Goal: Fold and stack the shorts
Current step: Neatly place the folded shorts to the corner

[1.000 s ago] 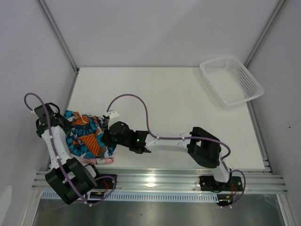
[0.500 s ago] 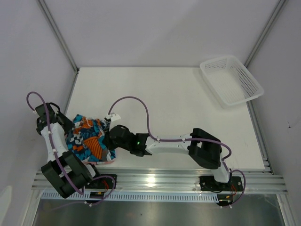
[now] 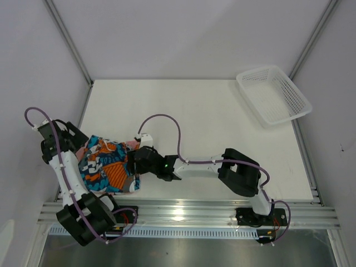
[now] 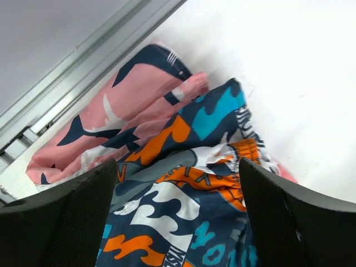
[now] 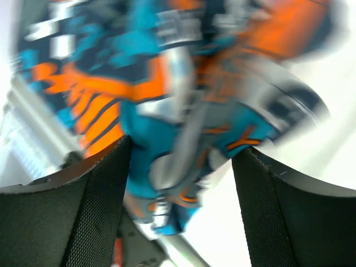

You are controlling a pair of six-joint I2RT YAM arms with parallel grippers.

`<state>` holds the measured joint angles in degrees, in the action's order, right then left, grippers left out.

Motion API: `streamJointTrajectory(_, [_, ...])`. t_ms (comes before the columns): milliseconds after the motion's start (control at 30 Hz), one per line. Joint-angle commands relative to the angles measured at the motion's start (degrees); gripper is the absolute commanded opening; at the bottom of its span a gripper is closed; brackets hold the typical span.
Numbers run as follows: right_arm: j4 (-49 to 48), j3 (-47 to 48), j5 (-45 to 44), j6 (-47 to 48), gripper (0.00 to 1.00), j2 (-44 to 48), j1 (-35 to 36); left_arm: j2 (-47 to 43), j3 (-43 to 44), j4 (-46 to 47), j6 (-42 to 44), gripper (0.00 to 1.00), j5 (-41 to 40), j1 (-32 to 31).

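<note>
Left gripper (image 4: 177, 169), right gripper (image 5: 182, 149) spread above patterned shorts (image 3: 105, 167); pink shorts (image 4: 125, 105) mostly covered; right wrist view blurred.

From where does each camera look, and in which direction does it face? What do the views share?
Top external: above and behind the bases, facing down on the table; shows left arm, right arm, basket.
Left wrist: on the left arm, facing down through the open left end effector at patterned shorts lying on pink shorts.
Right wrist: blurred, facing the patterned shorts up close through the open right end effector.
Shared: all three show the patterned shorts.
</note>
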<state>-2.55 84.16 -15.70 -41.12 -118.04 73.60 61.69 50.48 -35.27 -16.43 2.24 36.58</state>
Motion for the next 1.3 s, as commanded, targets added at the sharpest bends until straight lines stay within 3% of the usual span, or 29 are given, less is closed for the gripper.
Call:
streamJointTrajectory(0, [0.4, -3.1, -1.2, -1.8, 0.73, 3.6, -4.3, -4.2, 0.1, 1.6, 0.8, 0.91, 1.9, -1.6])
streamJointTrajectory(200, [-3.9, -3.5, 5.9, 0.1, 0.73, 4.2, -8.4, -2.8, -0.2, 2.1, 1.5, 0.9, 5.4, -6.7])
streamJointTrajectory(500, [-13.4, -1.6, 18.2, 0.3, 0.75, 1.1, -9.4, 2.4, 2.5, 1.7, 1.3, 0.9, 8.7, -7.1])
streamJointTrajectory(867, [-17.4, 2.4, 20.4, 3.9, 0.67, -5.6, -10.1, 9.4, 2.4, 2.5, 1.1, 0.88, 9.4, -8.5])
streamJointTrajectory(967, [-17.6, 3.7, 21.3, 3.6, 0.59, -7.2, -10.5, 10.5, 2.1, 2.7, 1.0, 0.88, 9.0, -8.5])
streamJointTrajectory(1100, [-17.9, 5.3, 21.6, 5.0, 0.26, -8.6, -10.1, 10.6, 1.9, 2.7, 0.9, 0.87, 8.6, -8.5])
streamJointTrajectory(1133, [-18.6, 6.1, 22.3, 7.9, 0.14, -8.6, -9.8, 10.5, 1.7, 2.7, 0.9, 0.87, 8.6, -8.5])
streamJointTrajectory(1267, [-20.6, 5.2, 22.3, 18.2, 0.08, -6.2, -7.2, 9.6, 1.1, 3.0, 0.9, 0.85, 8.2, -8.5])
